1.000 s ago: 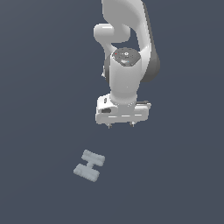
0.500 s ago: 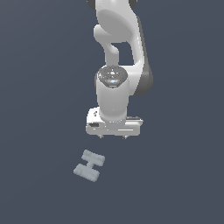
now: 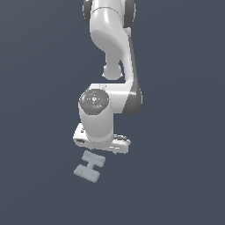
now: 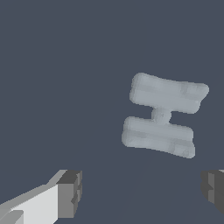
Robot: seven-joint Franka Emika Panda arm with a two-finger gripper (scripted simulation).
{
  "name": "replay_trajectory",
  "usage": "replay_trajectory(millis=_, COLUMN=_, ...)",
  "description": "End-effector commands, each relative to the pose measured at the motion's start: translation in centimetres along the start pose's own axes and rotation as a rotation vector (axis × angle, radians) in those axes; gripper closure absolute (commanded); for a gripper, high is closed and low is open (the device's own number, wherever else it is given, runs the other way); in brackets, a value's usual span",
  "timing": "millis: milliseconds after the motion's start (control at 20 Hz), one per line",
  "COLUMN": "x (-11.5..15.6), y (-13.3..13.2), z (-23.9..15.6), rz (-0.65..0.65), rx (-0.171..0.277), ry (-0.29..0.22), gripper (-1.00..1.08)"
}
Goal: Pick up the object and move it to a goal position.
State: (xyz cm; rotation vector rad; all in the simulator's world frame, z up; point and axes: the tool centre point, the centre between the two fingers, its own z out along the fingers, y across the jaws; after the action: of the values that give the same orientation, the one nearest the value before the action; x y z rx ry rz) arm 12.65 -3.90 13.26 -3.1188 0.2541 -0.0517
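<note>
The object is a small pale grey H-shaped piece lying flat on the dark grey floor: two blocky bars joined by a thin crossbar. My gripper hangs just above it, slightly toward the exterior view's right, and the white hand covers most of the fingers. In the wrist view the object lies ahead of the gripper, outside the gap. The two dark fingertips stand wide apart with nothing between them. The gripper is open and does not touch the object.
The white arm rises from the hand toward the top of the exterior view. The plain dark grey floor surrounds the piece, with no other objects in view.
The arm has swung down and toward the exterior view's left, bringing the gripper close above the object. The object has not moved.
</note>
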Motion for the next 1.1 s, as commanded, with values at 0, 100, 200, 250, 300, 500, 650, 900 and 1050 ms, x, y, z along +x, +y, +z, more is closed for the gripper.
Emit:
replay_trajectory(millis=0, x=1.0, y=1.0, z=1.0, rz=0.032, rx=-0.002, ry=-0.005, gripper=-0.92)
replay_trajectory(millis=100, x=1.6, y=1.8, z=1.8, rz=0.056, rx=-0.004, ry=-0.009, gripper=-0.92)
replay_trajectory(millis=200, x=2.2, y=2.6, z=2.6, rz=0.08, rx=-0.006, ry=-0.013, gripper=-0.92)
replay_trajectory(millis=250, x=2.5, y=2.9, z=3.0, rz=0.091, rx=-0.007, ry=-0.015, gripper=-0.92)
replay_trajectory(millis=300, x=2.8, y=3.3, z=3.4, rz=0.101, rx=-0.008, ry=-0.016, gripper=-0.92)
replay_trajectory(millis=500, x=3.5, y=4.5, z=4.7, rz=0.137, rx=-0.012, ry=-0.022, gripper=-0.92)
replay_trajectory(millis=650, x=3.8, y=5.2, z=5.5, rz=0.156, rx=-0.014, ry=-0.026, gripper=-0.92)
replay_trajectory(millis=900, x=4.2, y=5.9, z=6.3, rz=0.177, rx=-0.017, ry=-0.029, gripper=-0.92)
replay_trajectory(millis=1050, x=4.2, y=6.1, z=6.6, rz=0.183, rx=-0.017, ry=-0.03, gripper=-0.92)
